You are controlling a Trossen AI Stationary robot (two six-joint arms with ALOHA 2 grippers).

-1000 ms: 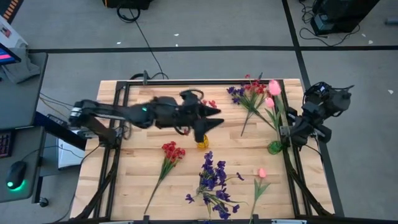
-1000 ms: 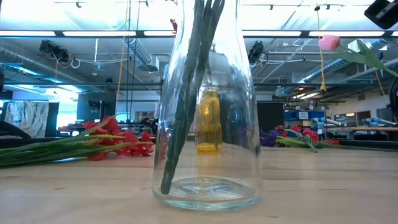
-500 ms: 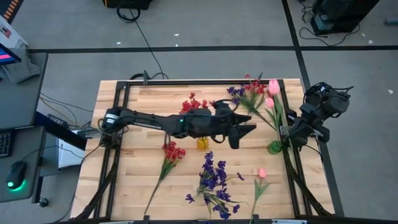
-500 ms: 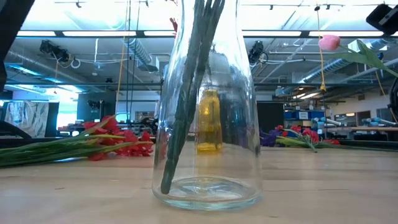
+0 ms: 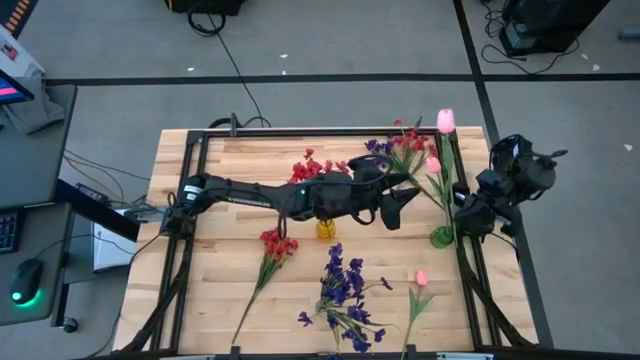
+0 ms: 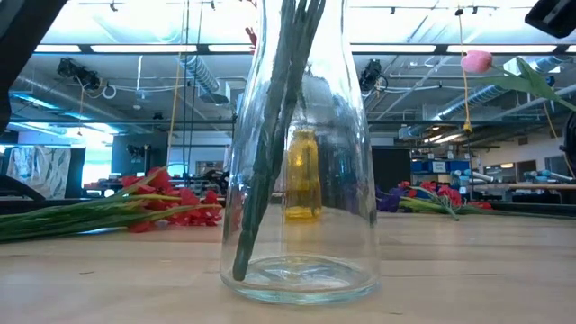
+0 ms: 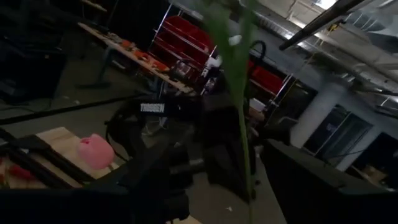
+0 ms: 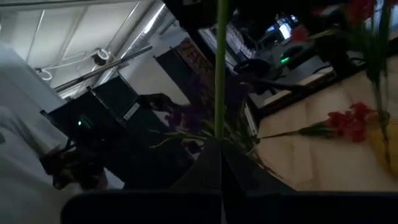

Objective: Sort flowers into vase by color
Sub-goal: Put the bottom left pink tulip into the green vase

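High view: my left gripper [image 5: 398,203] open, empty, reaching toward the tulip in my right gripper. My right gripper [image 5: 466,218] clamped on tulip stem [image 5: 447,165], bud [image 5: 445,120] up, beside green vase [image 5: 441,236]. Sprigs light, springy (blooms snag); take mid-stem.

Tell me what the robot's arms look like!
Both arms are black and jointed, like long bug legs. The left arm has a little green light and loops of black cable near its gripper. The right arm is chunky, with cables sticking out.
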